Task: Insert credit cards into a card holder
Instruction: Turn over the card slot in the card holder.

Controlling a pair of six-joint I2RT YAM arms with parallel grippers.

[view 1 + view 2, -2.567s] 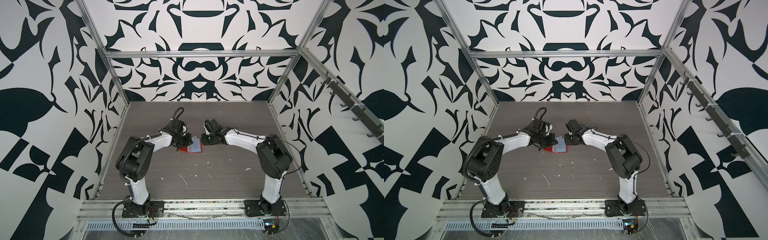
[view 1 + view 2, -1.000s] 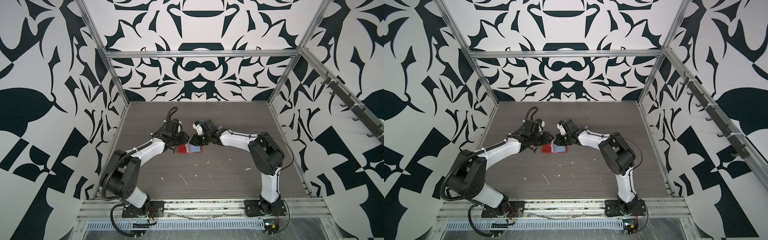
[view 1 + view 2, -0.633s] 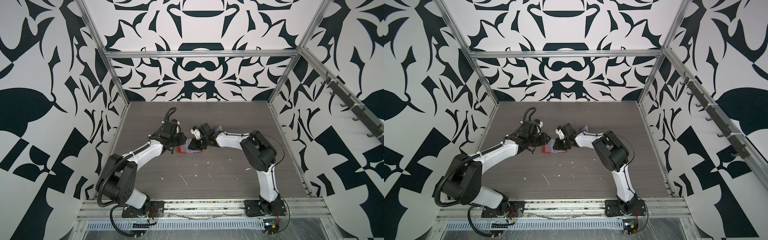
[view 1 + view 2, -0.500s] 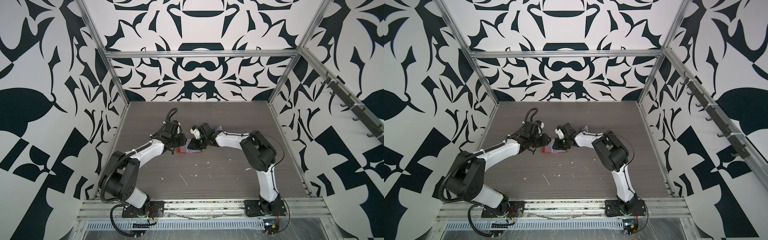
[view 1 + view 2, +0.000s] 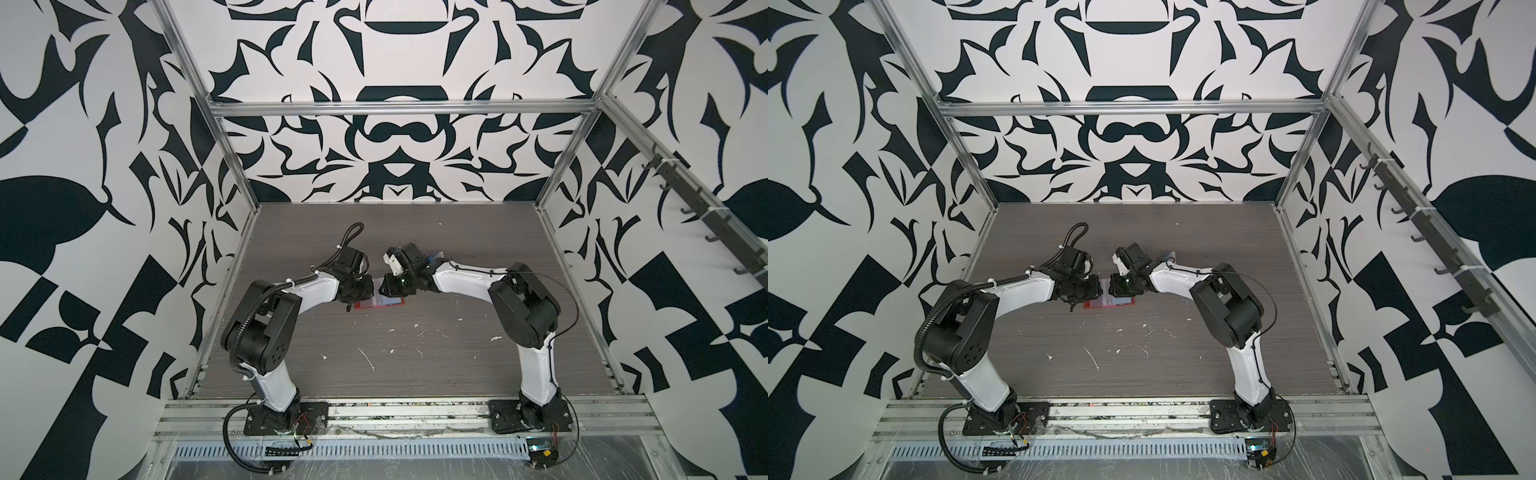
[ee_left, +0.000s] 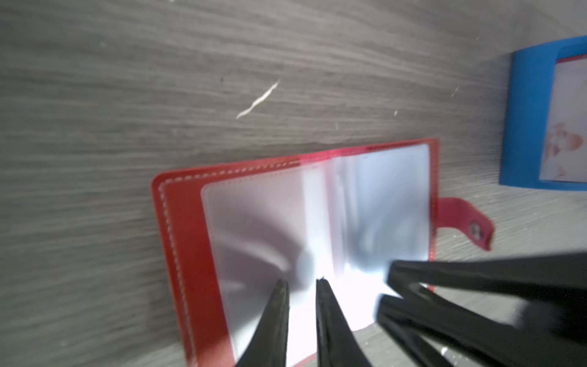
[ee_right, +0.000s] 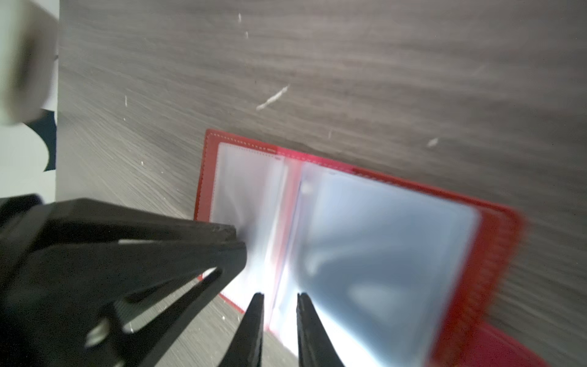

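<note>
Just above the clear sleeves (image 6: 254, 222), the left gripper (image 6: 301, 284) is seen with its two thin fingers set a little apart. A small gap is left between them. The tips are pointed down near the middle fold. Whether the plastic is touched cannot be told.

The right gripper (image 7: 280, 295) is set the same way. Its fingers are a little apart too, and they are pointed at the fold from the other side. In both top views the two grippers are seen face to face, very near each other.

Under them the card holder (image 6: 187, 254) is laid open and flat on the table (image 5: 415, 353), like a small red book. White stitches are seen along its edge. A bluish-grey shine is seen on the sleeve page on the tab side. Whether a card is inside it cannot be told. A snap tab (image 6: 460, 222) is stuck out from one short side.

Near that side, but apart from the holder, a blue stand (image 6: 527, 111) is seen. A pale card (image 6: 568, 127) with reddish marks is held in it.

In a top view the card holder (image 5: 380, 306) is found near the middle of the table, between the two grippers. Small white flecks (image 6: 257, 100) are scattered on the grey wood. Black and white patterned walls (image 5: 395, 158) are set around the table.
</note>
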